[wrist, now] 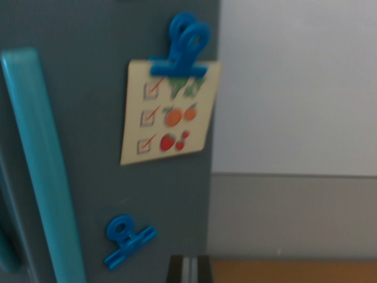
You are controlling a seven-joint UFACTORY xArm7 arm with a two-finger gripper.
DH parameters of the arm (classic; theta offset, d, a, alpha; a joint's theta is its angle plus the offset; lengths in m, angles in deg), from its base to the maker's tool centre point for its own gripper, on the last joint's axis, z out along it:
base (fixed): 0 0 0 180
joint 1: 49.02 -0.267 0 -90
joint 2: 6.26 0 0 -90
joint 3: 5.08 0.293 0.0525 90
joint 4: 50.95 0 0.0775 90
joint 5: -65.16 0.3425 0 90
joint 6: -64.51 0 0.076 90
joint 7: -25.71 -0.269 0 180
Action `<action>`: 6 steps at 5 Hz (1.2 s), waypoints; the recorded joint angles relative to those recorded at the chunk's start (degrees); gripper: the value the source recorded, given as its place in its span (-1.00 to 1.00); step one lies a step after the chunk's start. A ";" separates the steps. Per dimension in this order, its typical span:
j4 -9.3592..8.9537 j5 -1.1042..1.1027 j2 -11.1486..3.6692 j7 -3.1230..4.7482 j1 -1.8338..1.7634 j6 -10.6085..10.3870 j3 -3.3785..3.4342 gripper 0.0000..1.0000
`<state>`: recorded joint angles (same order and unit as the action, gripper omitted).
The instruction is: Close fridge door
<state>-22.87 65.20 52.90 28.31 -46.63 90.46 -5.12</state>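
Fridge door (106,177): grey panel, cut off at top, bottom and the wrist view's left. Teal handle (41,165): lower end runs past the bottom edge. Checklist card (169,112): blurred; drawings beside the ticked boxes not sharp. Dark object (188,269) at bottom edge: cut off, my gripper's fingertips. Whole picture soft.

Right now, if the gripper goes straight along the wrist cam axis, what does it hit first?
Probably the grey fridge door, around the checklist card under the blue clip. Only the gripper's fingertips are in view and depth is unclear.
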 joint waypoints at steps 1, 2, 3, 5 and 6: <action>2.36 0.00 -5.23 0.00 0.00 -0.06 1.25 1.00; 2.36 0.00 -5.23 0.00 0.00 -0.06 1.25 1.00; 5.17 0.00 -10.58 0.00 0.00 -0.12 2.88 1.00; 7.13 0.00 -15.23 0.00 0.00 -0.33 4.87 1.00; 7.13 0.00 -15.23 0.00 0.00 -0.33 4.87 1.00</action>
<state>-15.74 65.20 37.67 28.31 -46.64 90.12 -0.25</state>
